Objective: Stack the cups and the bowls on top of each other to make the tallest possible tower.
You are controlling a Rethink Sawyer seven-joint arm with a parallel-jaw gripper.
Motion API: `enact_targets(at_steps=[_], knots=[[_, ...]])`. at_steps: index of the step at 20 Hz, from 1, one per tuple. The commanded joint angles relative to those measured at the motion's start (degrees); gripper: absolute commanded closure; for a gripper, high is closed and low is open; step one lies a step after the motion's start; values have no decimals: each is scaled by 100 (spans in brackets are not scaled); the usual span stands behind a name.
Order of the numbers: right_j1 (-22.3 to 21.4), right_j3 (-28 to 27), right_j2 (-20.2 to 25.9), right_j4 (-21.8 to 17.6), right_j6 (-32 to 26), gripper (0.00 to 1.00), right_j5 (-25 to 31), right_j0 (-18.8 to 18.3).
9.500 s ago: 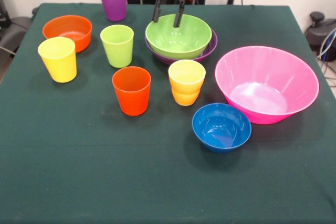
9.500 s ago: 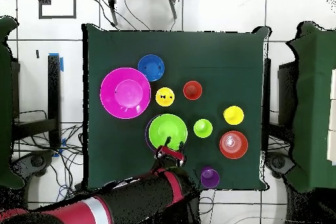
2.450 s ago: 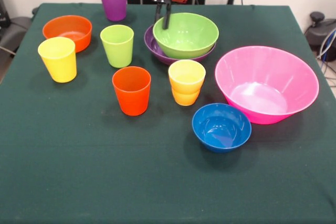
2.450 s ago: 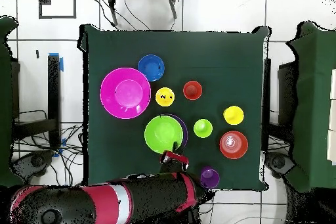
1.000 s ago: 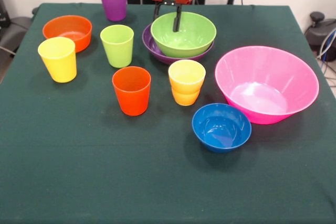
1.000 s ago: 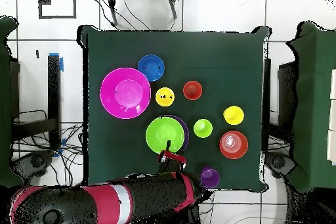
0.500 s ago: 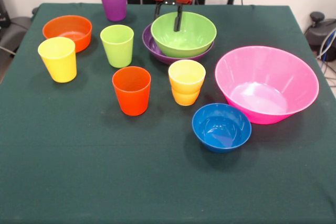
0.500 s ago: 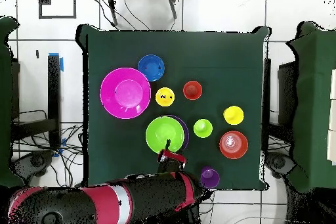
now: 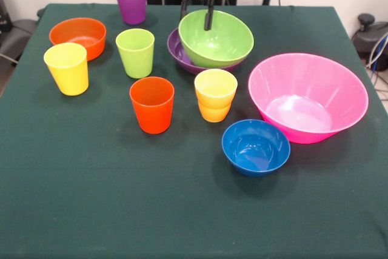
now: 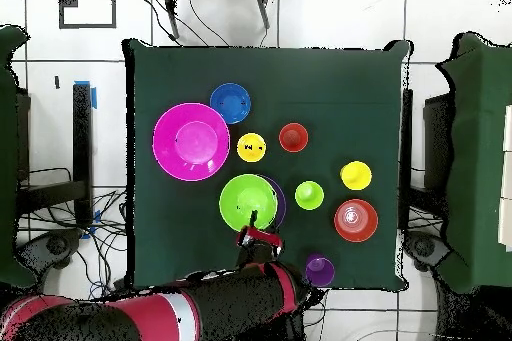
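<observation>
In the front view my gripper is at the far-left rim of the lime green bowl and shut on it, one finger inside and one outside. The bowl is tilted, its gripped edge raised, and it rests in the purple bowl. From overhead the gripper is at the green bowl's lower edge. Standing apart on the cloth are the big pink bowl, the blue bowl and the orange bowl. The cups are purple, lime green, yellow, orange-red and a yellow-orange one.
A dark green cloth covers the table. The yellow-orange cup looks like a yellow cup nested in an orange one. The purple cup stands just left of the gripper in the front view, near the far edge. The arm reaches in from the bottom of the overhead view.
The gripper has hardly moved. The green bowl's held rim has come up, so the bowl now tilts and sits further right in the purple bowl in the front view.
</observation>
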Motion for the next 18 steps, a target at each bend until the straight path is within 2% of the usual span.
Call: enact_targets(at_steps=[1, 18], knots=[[-213, -54, 755, -233, -79, 0, 715, 61], [-186, -24, 770, -103, -158, 0, 635, 77]])
